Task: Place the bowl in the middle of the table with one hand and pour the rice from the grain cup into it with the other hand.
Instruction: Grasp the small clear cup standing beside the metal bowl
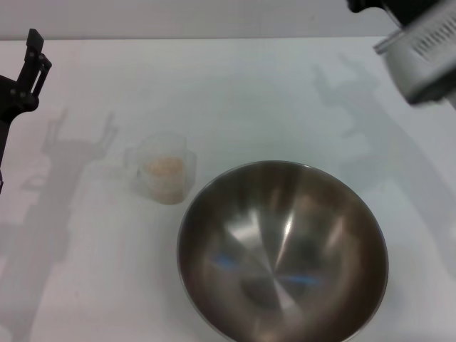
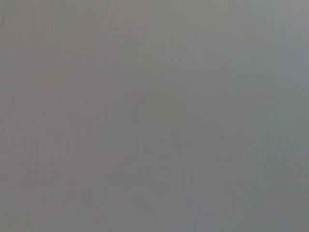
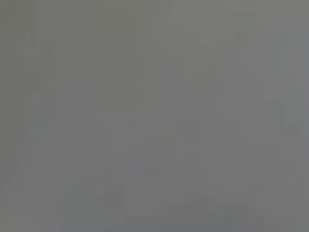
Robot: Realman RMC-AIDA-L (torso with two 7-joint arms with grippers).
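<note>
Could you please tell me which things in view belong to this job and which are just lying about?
Belonging to the job:
- bowl, empty
- grain cup, upright left of the bowl
- rice inside the cup
- table
- left gripper, raised at the left edge

Lying about:
- nothing else visible

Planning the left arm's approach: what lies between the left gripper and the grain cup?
Only bare table: the head view shows nothing between the left gripper and the grain cup.
</note>
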